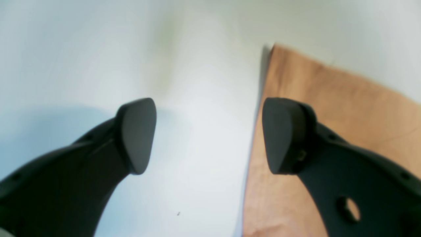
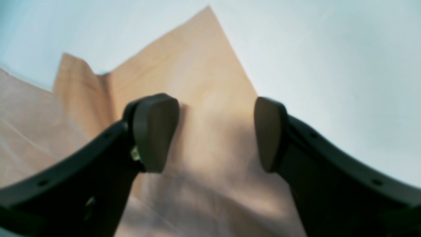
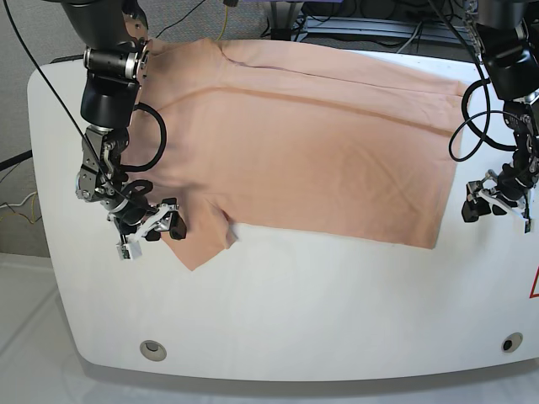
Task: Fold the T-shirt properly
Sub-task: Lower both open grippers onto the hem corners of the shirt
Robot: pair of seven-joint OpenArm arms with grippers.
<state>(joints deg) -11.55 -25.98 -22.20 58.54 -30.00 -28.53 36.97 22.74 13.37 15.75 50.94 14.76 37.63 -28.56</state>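
The peach T-shirt [image 3: 312,143] lies spread flat on the white table [image 3: 295,311], its neck end at the base view's left and its hem at the right. My right gripper [image 3: 164,229] hovers open over the near sleeve [image 3: 202,240]. In the right wrist view its fingers [image 2: 154,131] stand apart above the sleeve cloth [image 2: 197,82], gripping nothing. My left gripper [image 3: 497,210] sits just off the shirt's hem edge. In the left wrist view it [image 1: 209,135] is open, with bare table between the pads and the shirt's edge [image 1: 345,108] under one finger.
Cables and equipment [image 3: 337,25] crowd the area behind the table's far edge. Bare white table runs along the front, with two round holes [image 3: 152,348] [image 3: 506,343] near its front corners. A red sticker [image 3: 534,286] marks the right edge.
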